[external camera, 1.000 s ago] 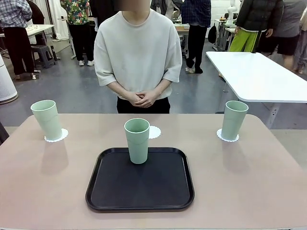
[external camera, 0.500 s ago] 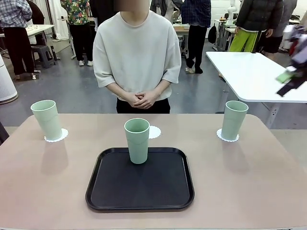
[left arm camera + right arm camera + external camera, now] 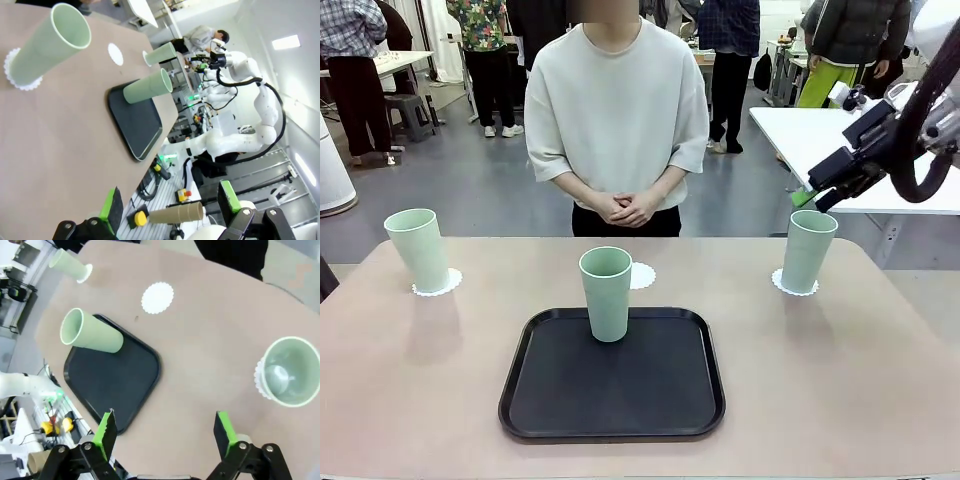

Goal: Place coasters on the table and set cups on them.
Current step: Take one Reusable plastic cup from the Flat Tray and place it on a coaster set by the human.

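Note:
Three mint-green cups stand upright. The left cup (image 3: 417, 250) sits on a scalloped white coaster (image 3: 437, 283), and the right cup (image 3: 808, 250) sits on another coaster (image 3: 790, 285). The middle cup (image 3: 606, 293) stands on the black tray (image 3: 612, 380), with a bare coaster (image 3: 640, 276) on the table (image 3: 840, 370) just behind it. My right gripper (image 3: 812, 192) hangs open in the air above and slightly right of the right cup (image 3: 290, 371), holding nothing. My left gripper (image 3: 170, 205) is open and empty, off the table's left end, beyond the near cup (image 3: 47, 45).
A person stands at the far side with hands clasped (image 3: 625, 208). A white table (image 3: 850, 150) lies behind my right arm. The tabletop has bare room on both sides of the tray and along its front edge.
My right arm has come into the front view from the right and moved left and down, to just above the right cup. The cups and coasters have not moved.

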